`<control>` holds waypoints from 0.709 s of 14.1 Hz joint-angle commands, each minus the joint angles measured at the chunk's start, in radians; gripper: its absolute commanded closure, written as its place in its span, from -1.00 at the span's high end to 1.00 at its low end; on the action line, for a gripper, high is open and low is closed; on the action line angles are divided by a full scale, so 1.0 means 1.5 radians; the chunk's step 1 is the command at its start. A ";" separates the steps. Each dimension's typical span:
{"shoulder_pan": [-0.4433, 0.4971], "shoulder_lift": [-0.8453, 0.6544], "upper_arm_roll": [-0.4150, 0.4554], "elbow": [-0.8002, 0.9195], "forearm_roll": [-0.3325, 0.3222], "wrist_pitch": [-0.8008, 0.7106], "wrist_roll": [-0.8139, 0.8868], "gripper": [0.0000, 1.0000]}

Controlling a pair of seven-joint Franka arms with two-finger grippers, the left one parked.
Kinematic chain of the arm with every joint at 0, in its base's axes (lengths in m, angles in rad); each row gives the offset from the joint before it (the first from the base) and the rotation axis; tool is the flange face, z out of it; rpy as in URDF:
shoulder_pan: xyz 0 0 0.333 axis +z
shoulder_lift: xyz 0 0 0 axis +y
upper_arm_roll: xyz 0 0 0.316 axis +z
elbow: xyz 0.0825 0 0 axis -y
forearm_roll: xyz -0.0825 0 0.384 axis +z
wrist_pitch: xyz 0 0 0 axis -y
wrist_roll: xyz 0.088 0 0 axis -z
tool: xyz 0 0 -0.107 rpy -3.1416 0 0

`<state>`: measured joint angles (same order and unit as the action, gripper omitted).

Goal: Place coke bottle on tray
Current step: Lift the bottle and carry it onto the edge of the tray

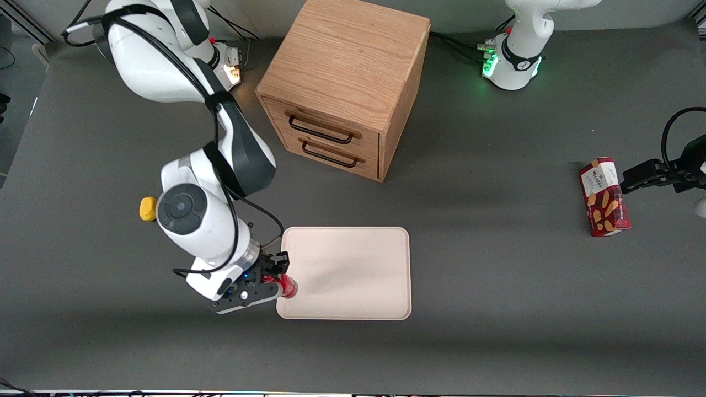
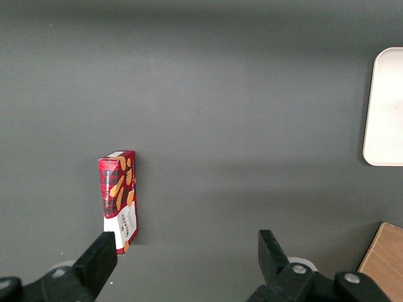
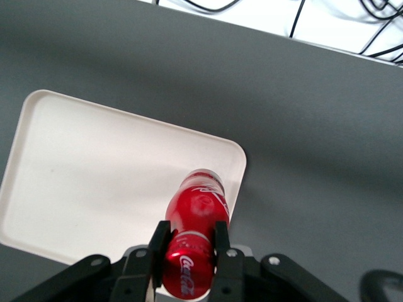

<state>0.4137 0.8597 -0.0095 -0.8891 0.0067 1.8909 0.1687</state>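
Observation:
The small red coke bottle (image 1: 288, 286) is held between the fingers of my right gripper (image 1: 280, 278), which is shut on it. In the right wrist view the coke bottle (image 3: 196, 214) is over a corner of the pale cream tray (image 3: 94, 182), close to its rim, and the gripper (image 3: 187, 242) clamps its upper part. In the front view the tray (image 1: 353, 275) lies flat nearer the front camera than the cabinet, and the gripper is at the tray's edge toward the working arm's end. Whether the bottle touches the tray I cannot tell.
A wooden drawer cabinet (image 1: 345, 82) stands farther from the front camera than the tray. A yellow lump (image 1: 147, 208) lies beside the working arm. A red snack box (image 1: 604, 197) lies toward the parked arm's end, also in the left wrist view (image 2: 118, 200).

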 commanded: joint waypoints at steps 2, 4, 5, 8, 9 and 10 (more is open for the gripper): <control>0.000 0.033 0.002 0.019 -0.010 0.022 0.010 -0.94; 0.000 0.034 0.002 0.005 -0.011 0.037 0.010 -0.91; 0.000 0.034 0.001 0.000 -0.010 0.044 0.010 -0.85; 0.000 0.036 0.001 -0.019 -0.010 0.075 0.011 -0.78; -0.001 0.036 0.001 -0.026 -0.010 0.086 0.012 -0.77; -0.001 0.036 0.001 -0.033 -0.010 0.095 0.011 -0.76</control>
<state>0.4132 0.9237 -0.0096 -0.9134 0.0052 1.9940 0.1687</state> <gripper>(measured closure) 0.674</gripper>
